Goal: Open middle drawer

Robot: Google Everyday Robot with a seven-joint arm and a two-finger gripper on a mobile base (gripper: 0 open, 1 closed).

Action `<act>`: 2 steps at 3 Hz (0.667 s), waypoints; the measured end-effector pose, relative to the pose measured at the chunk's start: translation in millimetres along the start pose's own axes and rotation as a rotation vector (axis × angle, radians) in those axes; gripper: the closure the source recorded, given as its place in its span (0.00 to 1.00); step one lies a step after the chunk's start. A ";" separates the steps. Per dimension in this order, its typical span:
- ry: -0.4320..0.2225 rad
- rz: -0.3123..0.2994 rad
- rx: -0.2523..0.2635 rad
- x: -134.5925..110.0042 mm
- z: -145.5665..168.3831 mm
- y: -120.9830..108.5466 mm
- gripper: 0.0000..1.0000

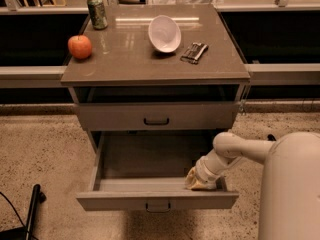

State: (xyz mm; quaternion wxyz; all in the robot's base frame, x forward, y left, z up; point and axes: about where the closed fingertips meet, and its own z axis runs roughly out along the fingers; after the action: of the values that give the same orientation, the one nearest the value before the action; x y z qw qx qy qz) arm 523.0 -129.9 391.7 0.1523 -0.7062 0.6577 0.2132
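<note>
The middle drawer (pixel 120 201) is pulled far out of the taupe-grey cabinet. It has a low front with a small dark loop handle (pixel 158 206), and its wide shallow grey tray (pixel 145 156) holds nothing but my gripper. My gripper (pixel 201 182) is inside the tray at its right front corner, just behind the drawer front. My cream arm (pixel 235 151) reaches in from the right. The taller-fronted drawer (pixel 110 116) above has the same kind of handle and stands nearly closed. A third drawer is not in view.
On the cabinet top (pixel 125 66) are an apple (pixel 80 46), a green can (pixel 97 12), a white bowl on its side (pixel 165 33) and a dark packet (pixel 194 52). My cream body (pixel 295 189) fills the lower right. A black pole (pixel 32 209) stands on the speckled floor at lower left.
</note>
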 end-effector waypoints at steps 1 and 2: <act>-0.030 0.006 -0.043 -17.6 -18.3 26.5 0.78; -0.038 0.005 -0.047 -20.1 -22.5 29.9 0.78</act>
State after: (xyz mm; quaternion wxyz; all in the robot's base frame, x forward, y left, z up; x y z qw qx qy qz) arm 494.7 -126.3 423.1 0.1472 -0.7037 0.6514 0.2424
